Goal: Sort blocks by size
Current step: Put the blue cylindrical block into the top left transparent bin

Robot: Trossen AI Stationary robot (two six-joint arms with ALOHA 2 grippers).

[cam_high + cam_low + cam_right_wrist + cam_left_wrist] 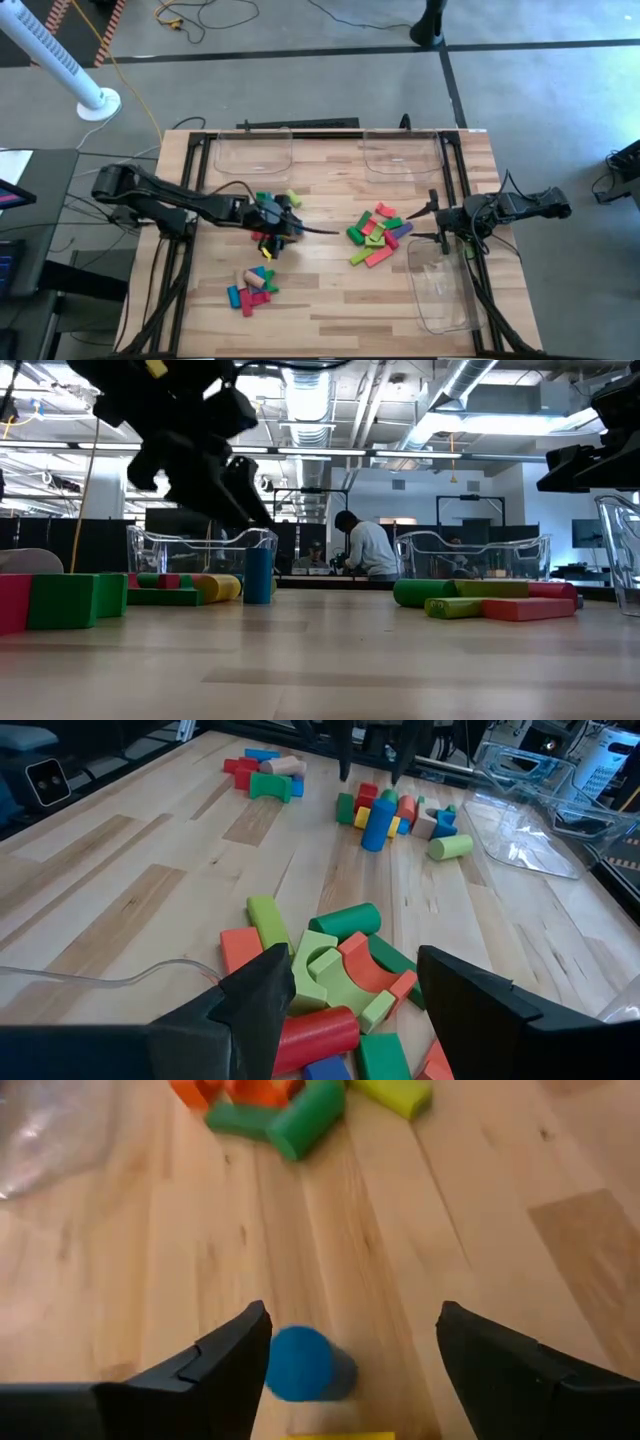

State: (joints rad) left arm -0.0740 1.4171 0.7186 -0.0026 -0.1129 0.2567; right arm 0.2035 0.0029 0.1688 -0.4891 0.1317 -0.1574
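The blocks lie in three heaps: one under my left gripper [292, 228], one toward the near left [252, 286], one right of centre [378, 236]. A blue cylinder block [300, 1363] stands upright on its end on the table, also seen in the low view [258, 575]. My left gripper [350, 1340] is open and slants down just above it, a finger on either side, the cylinder nearer one finger [235, 1360], untouched. My right gripper [350, 985] waits open at the table's right, to the right of the right heap [335, 970].
Two clear trays stand at the far edge [252, 150] [402, 152], and a third lies at the near right [445, 292]. Bare wood shows in the table's middle [325, 290]. A person [365, 550] stands in the room beyond the table.
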